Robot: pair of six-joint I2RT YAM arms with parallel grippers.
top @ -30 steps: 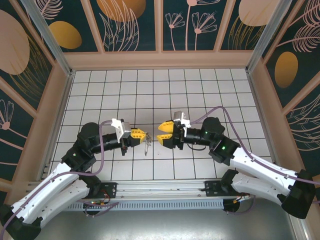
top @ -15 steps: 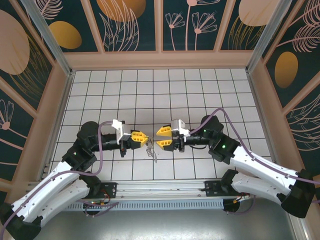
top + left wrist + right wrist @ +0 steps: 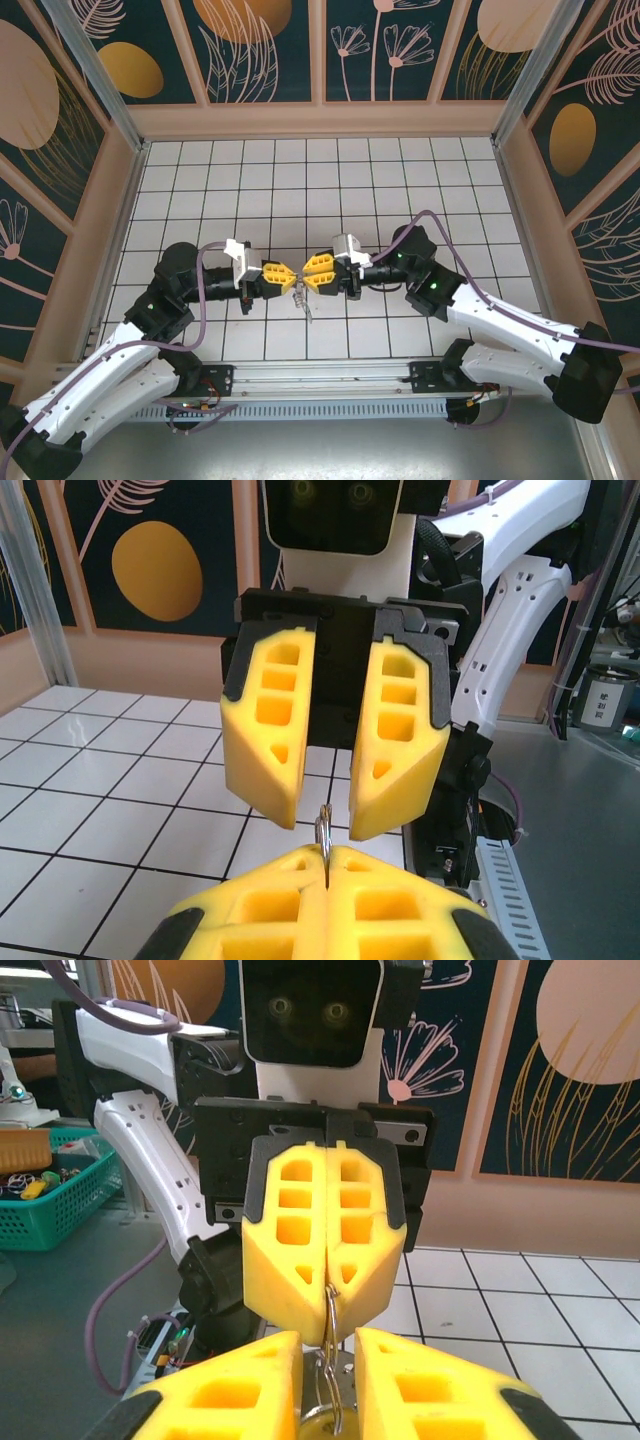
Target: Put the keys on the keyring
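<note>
Left gripper (image 3: 326, 855) is clamping shut on the keyring (image 3: 331, 1318): fingers are pressing flat together, and only a small arc of thin silvery wire is poking out past the tips. The loop is sitting edge-on in the pinch seam, and its long axis is running from the left tips down and toward the opposing jaws. Something thin and silvery is hanging just below both sets of tips, over the tiled floor (image 3: 400, 180). I'm reading it as the keys (image 3: 307, 306), but it's too small to confirm and no yellow head is resolving there. Right gripper (image 3: 307, 277) is facing the left one tip to tip, jaws standing apart by a narrow gap. The wire is sitting inside that gap, roughly centred, not clearly touching either pad. So the ring is lying straight ahead of the right jaws and between them. The right arm is the free one, and the left is acting as the vise. My read: the next move is depending on that gap being square to the wire, since with a sideways offset a pad is going to shove the loop instead of clamping it. The wire is looking thin, glossy, probably springy. In the right wrist view a pale yellowish blob is showing low in the right gap, possibly a key head, cannot tell.
</note>
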